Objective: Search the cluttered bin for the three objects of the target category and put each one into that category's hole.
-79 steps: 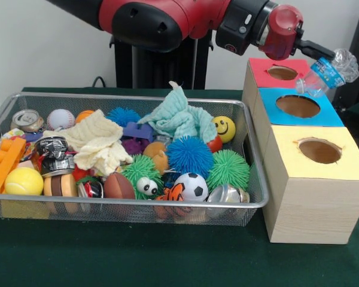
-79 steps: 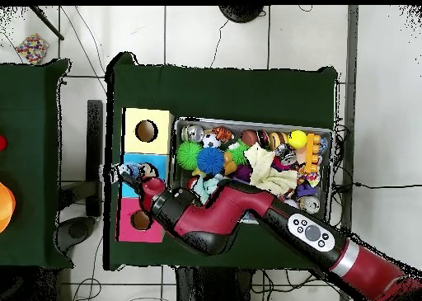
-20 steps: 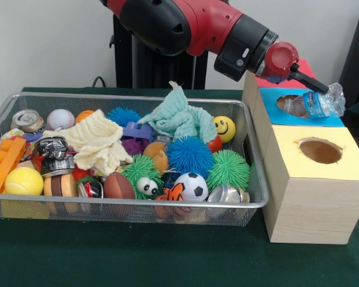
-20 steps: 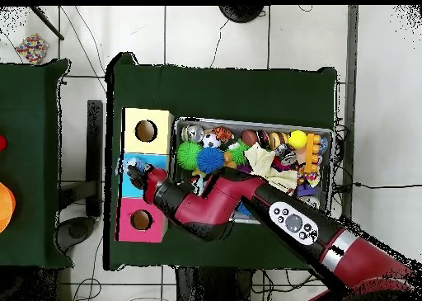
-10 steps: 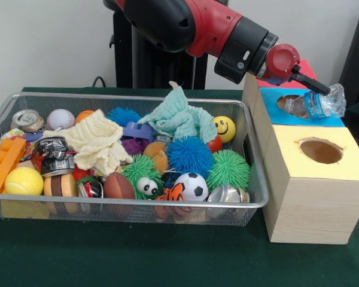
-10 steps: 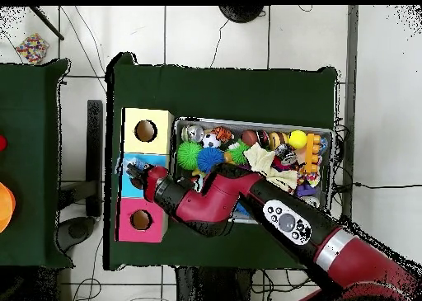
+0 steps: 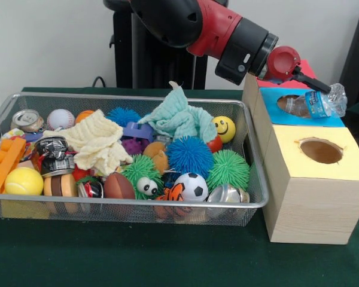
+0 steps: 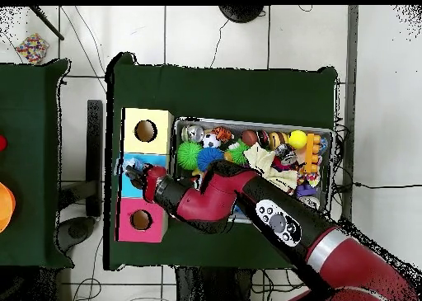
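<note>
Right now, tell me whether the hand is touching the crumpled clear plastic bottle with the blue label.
Touching. The front view shows the hand gripping the crumpled clear plastic bottle, holding it tilted over the blue-topped box's hole.

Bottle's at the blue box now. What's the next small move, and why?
Probably release. The gripper holds the plastic bottle tilted, its lower end already at the hole in the blue box. Opening should let it slide in; if it catches, tip it steeper first.

White wall [image 7: 54, 42]; tiled floor [image 8: 214, 34] w/ cables; green tablecloth [image 7: 137, 257].
</note>
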